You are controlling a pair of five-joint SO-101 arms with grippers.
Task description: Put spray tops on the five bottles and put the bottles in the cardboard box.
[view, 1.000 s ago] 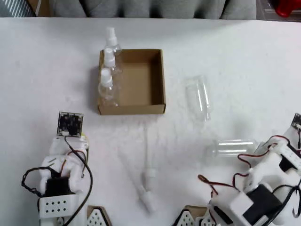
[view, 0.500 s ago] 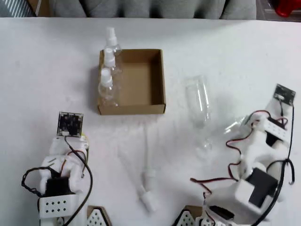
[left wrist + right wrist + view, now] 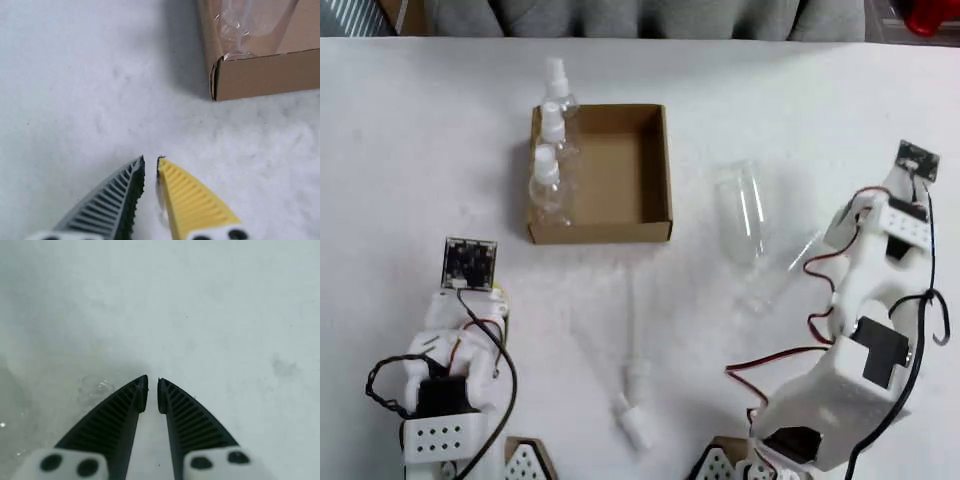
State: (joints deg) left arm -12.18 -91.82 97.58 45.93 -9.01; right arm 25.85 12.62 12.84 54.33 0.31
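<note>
The cardboard box stands open at the table's middle back. Three clear bottles with spray tops stand in a row along its left wall; the farthest stands just inside its back edge. Two topless clear bottles lie to the right of the box: one points toward the front, the other lies diagonally beside my right arm. Two spray tops with long tubes lie in front of the box. My right gripper is shut and empty over bare table. My left gripper is shut and empty, short of the box's corner.
My left arm rests at the front left, clear of the box. The table top is white. A grey seat back and a red object lie beyond the table's far edge.
My right arm has swung from the front right corner toward the back. The topless bottle beside it turned from lying crosswise to diagonal and shifted leftward. The left arm stayed still.
</note>
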